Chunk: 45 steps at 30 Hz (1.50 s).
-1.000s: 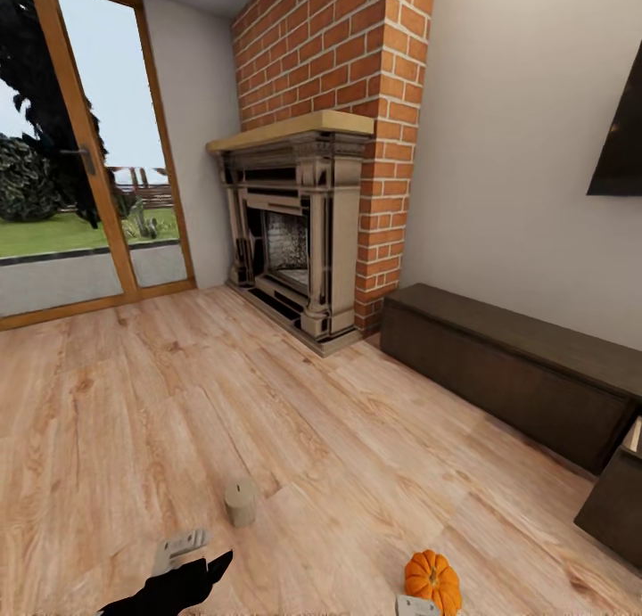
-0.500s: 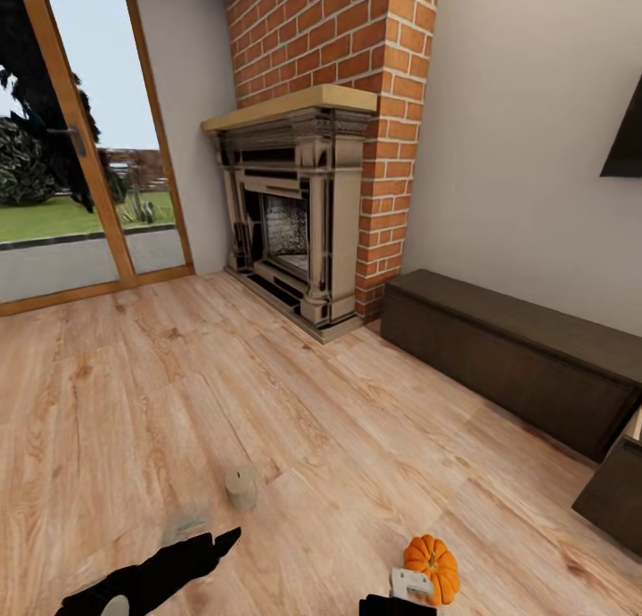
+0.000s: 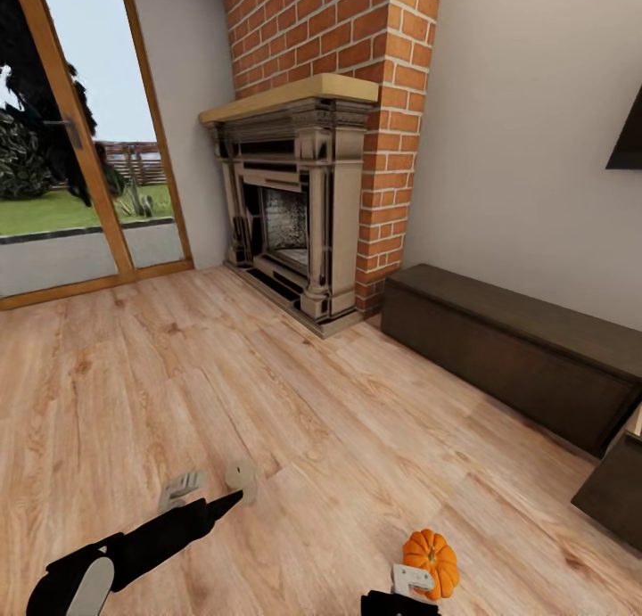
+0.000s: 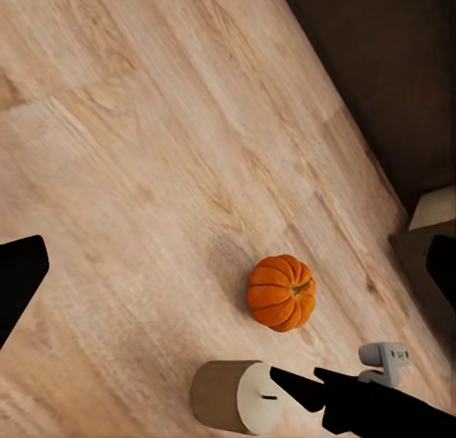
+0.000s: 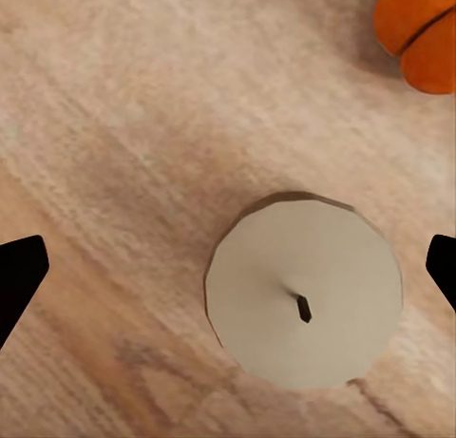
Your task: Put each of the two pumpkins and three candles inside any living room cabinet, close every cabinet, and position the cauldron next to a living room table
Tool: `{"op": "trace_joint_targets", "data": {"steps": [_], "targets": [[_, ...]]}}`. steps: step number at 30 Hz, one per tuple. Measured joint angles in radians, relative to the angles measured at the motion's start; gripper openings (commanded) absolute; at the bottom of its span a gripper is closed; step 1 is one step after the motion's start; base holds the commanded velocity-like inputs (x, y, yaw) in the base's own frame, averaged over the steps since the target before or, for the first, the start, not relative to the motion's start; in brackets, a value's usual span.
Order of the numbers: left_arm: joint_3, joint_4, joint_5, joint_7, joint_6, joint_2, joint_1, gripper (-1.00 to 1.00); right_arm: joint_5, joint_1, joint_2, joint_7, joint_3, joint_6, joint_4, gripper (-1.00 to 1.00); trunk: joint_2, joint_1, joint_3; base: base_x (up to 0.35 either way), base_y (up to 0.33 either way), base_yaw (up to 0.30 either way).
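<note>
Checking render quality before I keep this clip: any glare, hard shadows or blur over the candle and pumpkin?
Head view: even daylight, no glare; the candle blends palely into the floor. Left wrist view: the pumpkin is crisp, with a soft shadow beside it. Right wrist view: the candle's top is clear, the floor grain looks smeared, and the pumpkin is cropped at the edge.

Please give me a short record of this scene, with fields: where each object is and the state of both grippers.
setting: living room with wooden floor, brick fireplace, glass door
cabinet: against the wall beside the fireplace; its front in view looks closed
drawer: at the picture's right edge, seems pulled out
pumpkin: on the floor, close to the right gripper
first candle: upright on the floor, near the left gripper
second candle: upright, below the right gripper
left gripper: open, empty
right gripper: open, empty
</note>
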<state>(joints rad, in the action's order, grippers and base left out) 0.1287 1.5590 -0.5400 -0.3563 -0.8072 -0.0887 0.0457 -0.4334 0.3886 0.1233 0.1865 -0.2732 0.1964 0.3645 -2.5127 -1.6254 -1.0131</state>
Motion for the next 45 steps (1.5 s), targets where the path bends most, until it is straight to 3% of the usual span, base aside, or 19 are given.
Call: {"op": "trace_joint_targets", "data": {"steps": [3,9,14,21,31,45], "targets": [[0.001,-0.001,-0.001,-0.010,0.000,0.000,-0.001,1.00,-0.001,0.000,-0.001,0.000,0.001,0.000,0.000,1.00,0.000,0.000,0.000,0.000,0.000,0.000],[0.000,-0.001,0.000,-0.024,0.002,0.000,-0.001,1.00,-0.002,0.003,-0.003,-0.001,0.002,0.000,0.003,1.00,-0.001,-0.003,-0.023,0.000,0.000,0.000],[0.000,-0.001,0.000,-0.026,0.003,-0.001,-0.002,1.00,-0.002,0.014,-0.001,0.000,0.002,0.002,0.003,1.00,-0.001,-0.003,-0.023,0.000,0.000,0.000],[0.000,-0.001,0.000,-0.035,0.003,-0.001,-0.002,1.00,-0.002,0.039,-0.003,0.003,0.003,0.003,0.000,1.00,-0.003,-0.006,-0.050,0.000,0.000,0.000],[0.000,-0.001,0.000,-0.041,0.004,-0.001,-0.002,1.00,-0.003,0.051,-0.005,0.067,0.005,0.003,-0.001,1.00,-0.003,-0.006,-0.050,0.000,0.000,0.000],[0.000,-0.001,0.000,-0.042,0.004,-0.001,-0.002,1.00,-0.006,0.057,0.000,0.095,0.002,0.000,-0.011,1.00,-0.006,-0.012,-0.104,0.000,0.000,0.000]]}}
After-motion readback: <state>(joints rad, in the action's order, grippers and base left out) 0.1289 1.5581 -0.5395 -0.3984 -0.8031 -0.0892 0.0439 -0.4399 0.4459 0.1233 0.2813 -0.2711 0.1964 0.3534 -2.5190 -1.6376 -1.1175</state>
